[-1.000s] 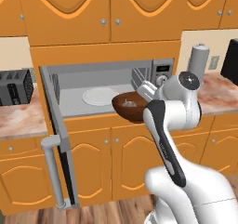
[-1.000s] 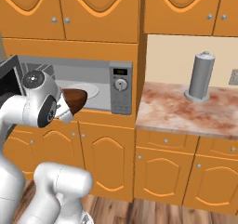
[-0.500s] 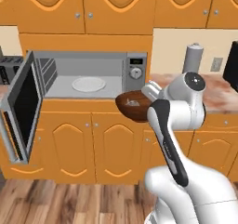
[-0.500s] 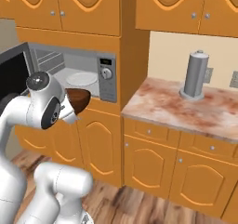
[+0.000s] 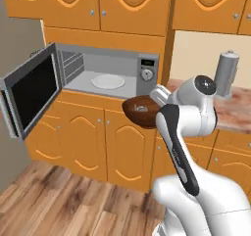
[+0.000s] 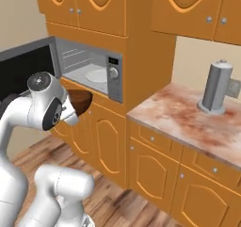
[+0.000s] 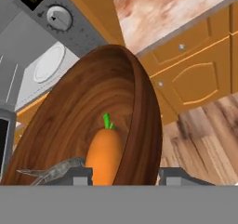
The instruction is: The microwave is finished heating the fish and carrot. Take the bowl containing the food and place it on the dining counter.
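Left base view: the white arm rises from the lower right, bends at its round elbow joint and reaches left, so that the gripper (image 5: 158, 100) sits just in front of the microwave (image 5: 105, 73), below its control panel. The gripper is clamped on the near rim of one bowl (image 5: 139, 110), which hangs in the air outside the microwave cavity, in front of the orange cabinet doors under the microwave. The microwave door (image 5: 29, 95) stands swung wide to the left. One white plate (image 5: 108, 81) lies on the microwave floor. One grey canister (image 5: 226, 75) stands on the marbled counter (image 5: 234, 108) to the right of the microwave.

Right base view: the arm comes up from the lower left, its round joint close to the camera, and the bowl (image 6: 79, 101) shows just past it, below and in front of the microwave (image 6: 92, 67) opening. Only the gripper's fingers are hidden behind the arm. The plate (image 6: 97, 74) is inside the microwave; the canister (image 6: 216, 86) stands well to the right of the microwave on the counter (image 6: 186, 115). One wall socket (image 6: 234, 89) sits just behind the canister.

Hand view: the two finger tips of the gripper (image 7: 122, 175) stand either side of the bowl (image 7: 83, 111) rim, pinching it. Inside the bowl lie one carrot (image 7: 103, 155) and, touching it on the left, one fish (image 7: 53, 170). Beyond the bowl are the microwave (image 7: 35, 37) knob and the plate (image 7: 49, 62).
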